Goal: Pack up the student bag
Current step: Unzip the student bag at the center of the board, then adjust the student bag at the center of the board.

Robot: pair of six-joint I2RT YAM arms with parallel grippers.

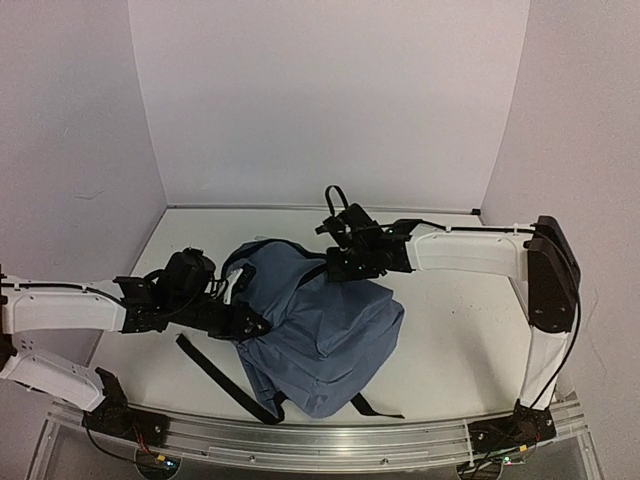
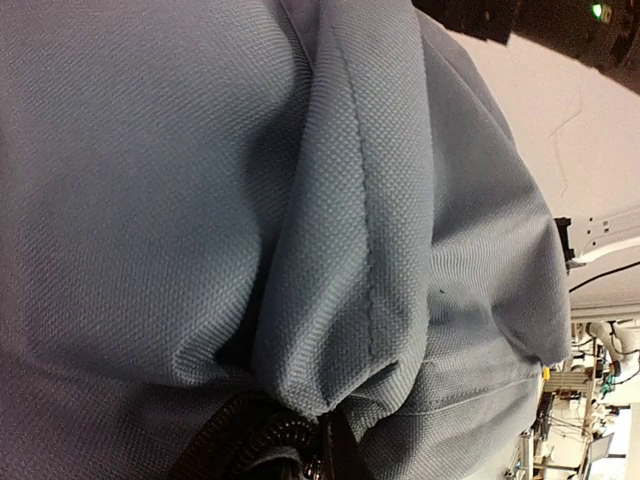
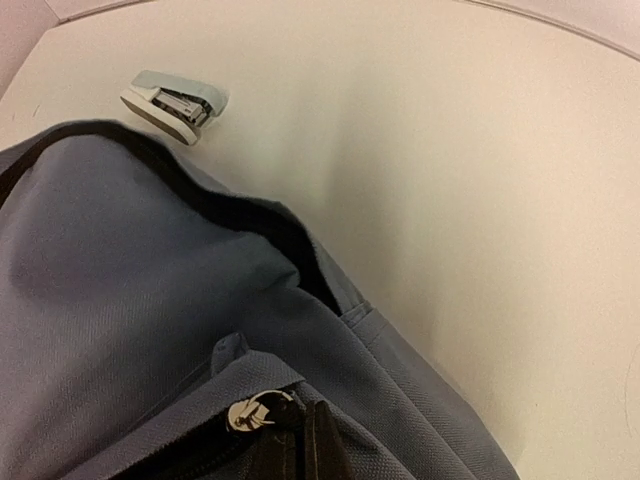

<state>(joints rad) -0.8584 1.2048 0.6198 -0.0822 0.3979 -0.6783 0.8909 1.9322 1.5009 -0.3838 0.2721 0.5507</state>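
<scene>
Slate-blue student bag (image 1: 320, 320): lay slumped on the white bench (image 1: 450, 330) between the two arms, toward the near edge.
Left jaws: pushed against the bag's left flank. The wrist view was filled with a bunched fabric fold (image 2: 345, 250) and a black zipper coil (image 2: 240, 440) at the bottom. The fingers were hidden, so whether they were spread or pinching cloth could not be told.
Left arm (image 1: 60, 305): stretched low and nearly level from the left edge toward the bag.
Right jaws: set at the bag's far top edge. Their own fingers did not show clearly in the wrist view, so I cannot tell how far apart they stood or whether they held anything.
Right arm (image 1: 470, 250): rose from its base on the right, bent at the elbow, with the forearm running level to the left.
Zipper pull (image 3: 250, 412): metal, on the black zipper right below the right wrist camera.
Opening (image 3: 260, 220): a dark-edged gap along the bag's top.
Black straps (image 1: 215, 375): trailed over the bench from the bag's near-left and near-right sides.
Stapler (image 3: 170, 100): pale, lying on the bench near the bag's far side, apart from it.
</scene>
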